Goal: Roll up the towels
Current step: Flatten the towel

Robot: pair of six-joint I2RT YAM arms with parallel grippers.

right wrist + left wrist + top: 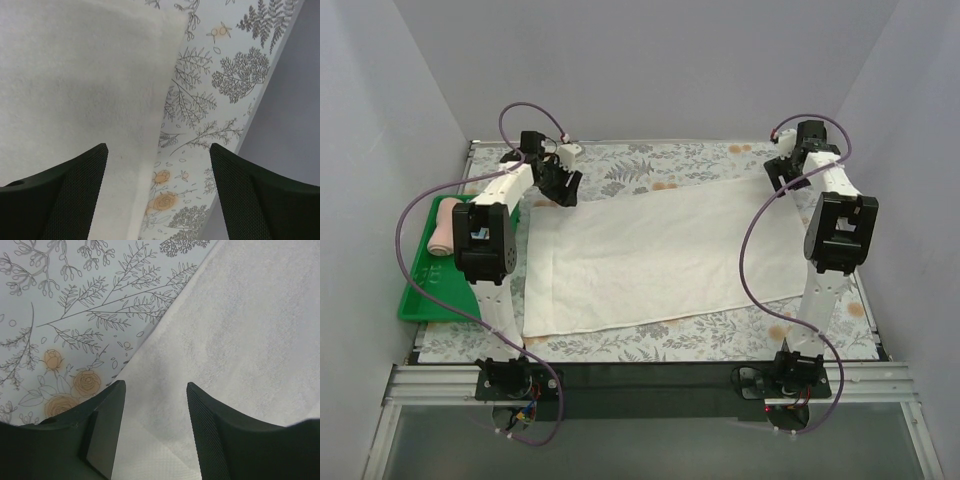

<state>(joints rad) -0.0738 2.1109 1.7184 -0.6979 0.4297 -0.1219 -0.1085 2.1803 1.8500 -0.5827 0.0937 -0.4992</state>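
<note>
White towel point(660, 255) lies flat, spread across mid table point(650, 160). My L gripper point(156, 385) is released, jaws apart, hanging over the towel's far-left corner w/ nothing btwn them. R gripper point(159, 146) also released, jaws wide, above the far-right corner. Pink towel point(445, 228) sits rolled in tray point(425, 295) at the table's left edge.

Centre: long cream-white terry towel point(660, 255) flat on floral-print table cover point(650, 165). Left of it: small salmon-pink terry towel point(444, 228) in green plastic tray point(425, 290).
</note>
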